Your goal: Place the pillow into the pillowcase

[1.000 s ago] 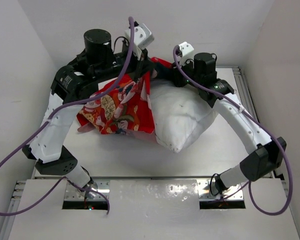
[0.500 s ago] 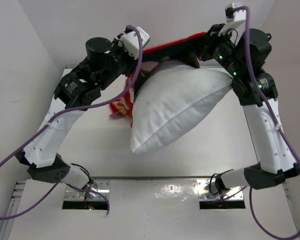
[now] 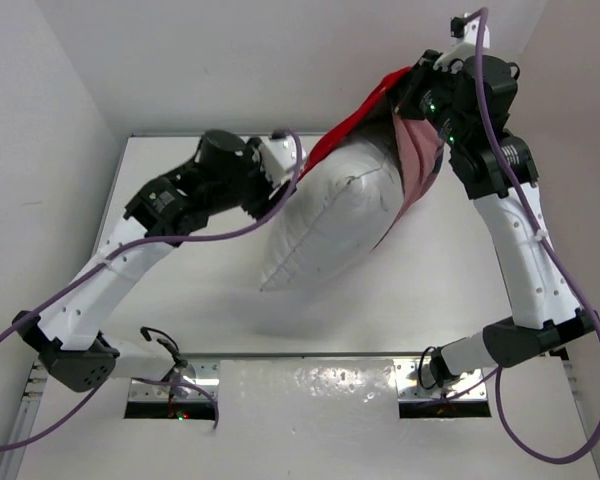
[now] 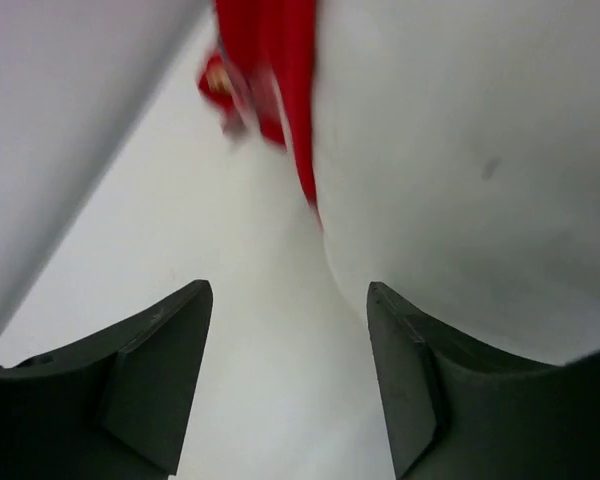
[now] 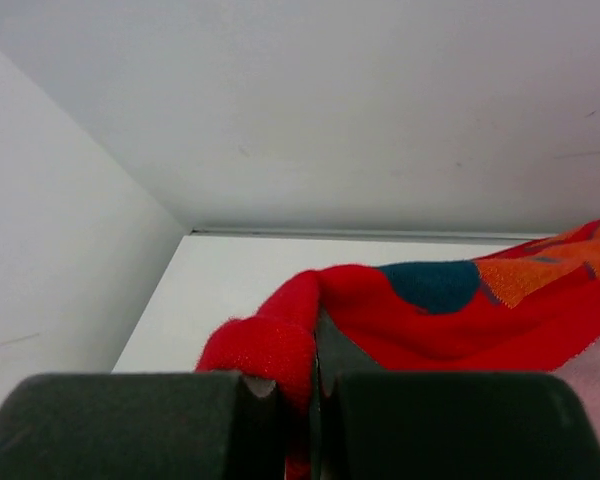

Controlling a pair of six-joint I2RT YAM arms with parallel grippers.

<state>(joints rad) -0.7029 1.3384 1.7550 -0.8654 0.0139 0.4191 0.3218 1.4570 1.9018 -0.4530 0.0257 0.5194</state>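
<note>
My right gripper (image 3: 402, 92) is raised at the back right, shut on a bunched red edge of the pillowcase (image 5: 280, 345). The pillowcase (image 3: 418, 150) hangs from it, pale pink side showing, with a red edge running down to the left. The white pillow (image 3: 330, 215) hangs slanted below, its upper end inside the pillowcase and its lower corner just over the table. My left gripper (image 3: 292, 168) is beside the pillow's left side. In the left wrist view this gripper (image 4: 290, 290) is open and empty, with the pillow (image 4: 460, 150) to its right and the red pillowcase (image 4: 270, 60) ahead.
White walls close in at the left (image 3: 40, 150) and the back (image 3: 280, 60). The white table (image 3: 180, 290) lies under the hanging pillow. Metal mounting plates (image 3: 170, 385) hold the arm bases at the near edge.
The right arm has swung the pillowcase and pillow up off the table to the back right. The left gripper has let go of the pillowcase, opened and dropped beside the pillow.
</note>
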